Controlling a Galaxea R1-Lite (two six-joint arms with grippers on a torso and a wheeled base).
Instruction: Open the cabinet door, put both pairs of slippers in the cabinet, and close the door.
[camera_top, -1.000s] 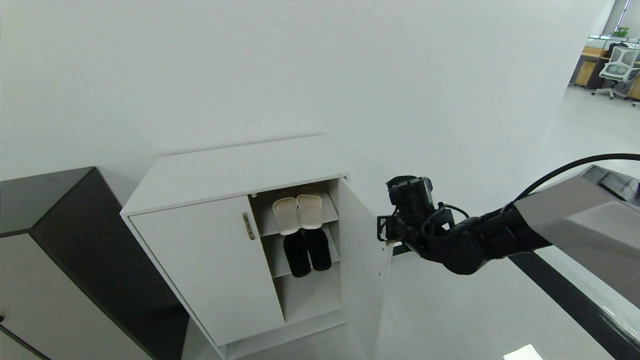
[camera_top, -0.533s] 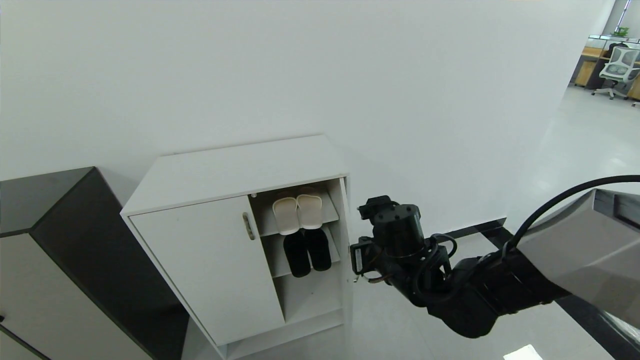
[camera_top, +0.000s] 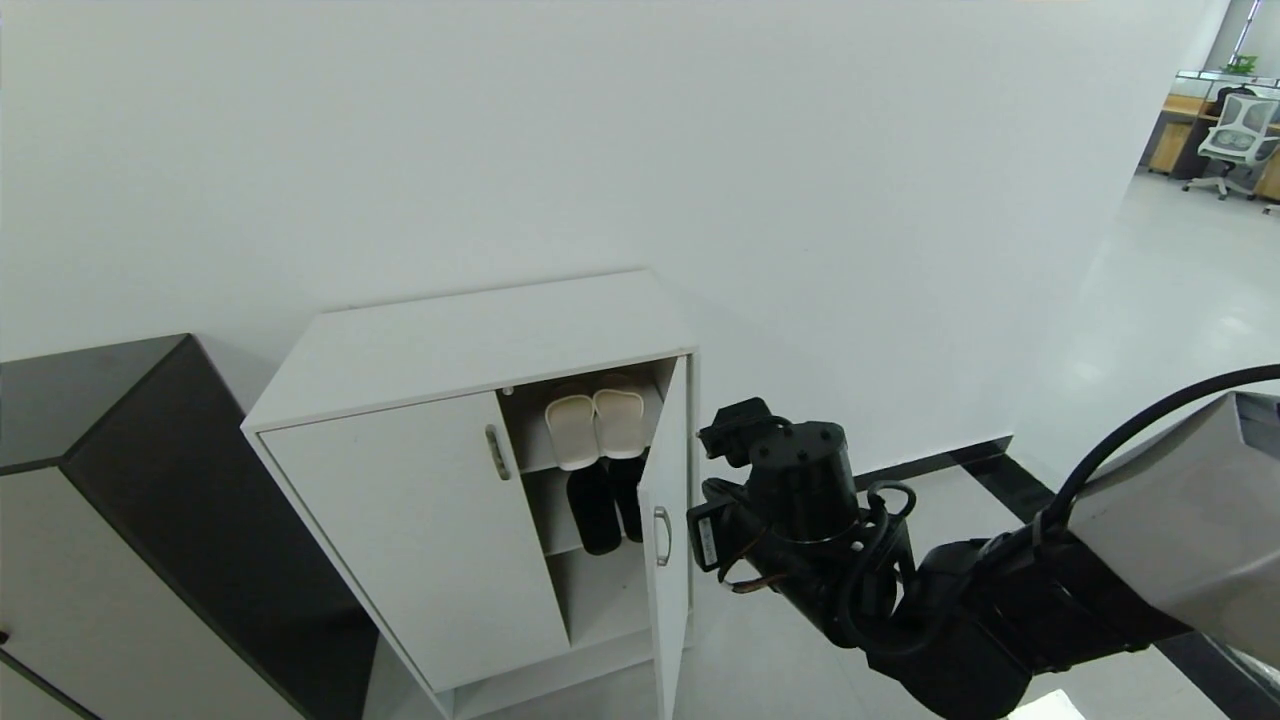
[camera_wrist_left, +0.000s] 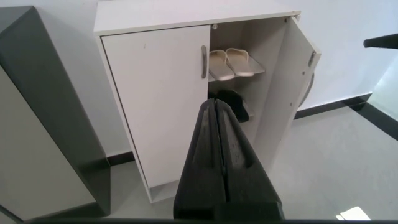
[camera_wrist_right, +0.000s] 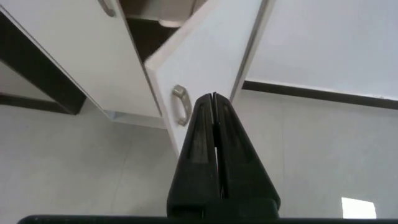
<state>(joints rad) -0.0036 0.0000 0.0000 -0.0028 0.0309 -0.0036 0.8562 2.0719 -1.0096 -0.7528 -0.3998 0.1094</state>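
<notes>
The right door (camera_top: 668, 450) of the white cabinet (camera_top: 470, 335) stands partly open. It hides the right part of the black slippers (camera_top: 595, 510) on the middle shelf. The white slippers (camera_top: 597, 425) lie on the top shelf, above them. The right gripper (camera_wrist_right: 215, 101) has its fingers pressed together and holds nothing. Its tip is just beside the outer face of the door, near the handle (camera_wrist_right: 180, 104); I cannot tell if it touches. The left gripper (camera_wrist_left: 214, 106) also has its fingers pressed together and is empty, on the near side of the shut left door (camera_wrist_left: 158, 99).
</notes>
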